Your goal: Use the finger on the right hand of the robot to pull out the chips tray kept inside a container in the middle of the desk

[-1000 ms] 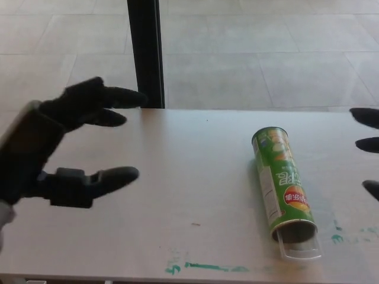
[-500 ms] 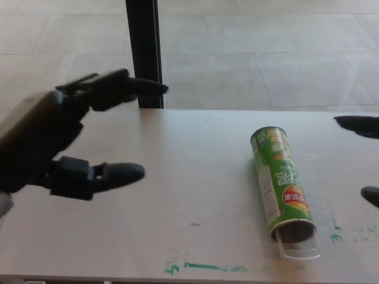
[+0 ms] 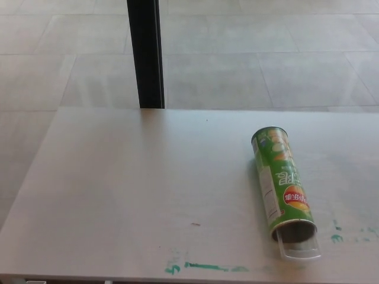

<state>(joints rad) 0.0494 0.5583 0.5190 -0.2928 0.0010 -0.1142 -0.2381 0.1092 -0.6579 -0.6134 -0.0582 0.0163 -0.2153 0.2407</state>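
Along the near edge of the desk (image 3: 118, 195) runs a smear of green paint marks (image 3: 204, 267), with a few more green dabs (image 3: 337, 238) off to the right, partly cut by the edge of the view. What they spell or outline, if anything, cannot be made out.

Just above those marks, right of the desk's middle, the green chips container (image 3: 279, 180) lies on its side, its open mouth turned toward the near edge and its closed end pointing away. A clear plastic chips tray (image 3: 299, 248) pokes a little way out of the mouth; the rest of it is hidden inside the tube, and its contents cannot be seen. The label carries a red oval logo and white lettering on green, seen sideways and too small to read; a pale panel of fine print runs down one side, equally illegible.

Neither robot hand shows anywhere, so there is nothing to say about their fingers or any grip.

Beyond the desk's far edge stands a black post (image 3: 145, 53), cut off at the top, and behind it a pale tiled floor (image 3: 266, 53).
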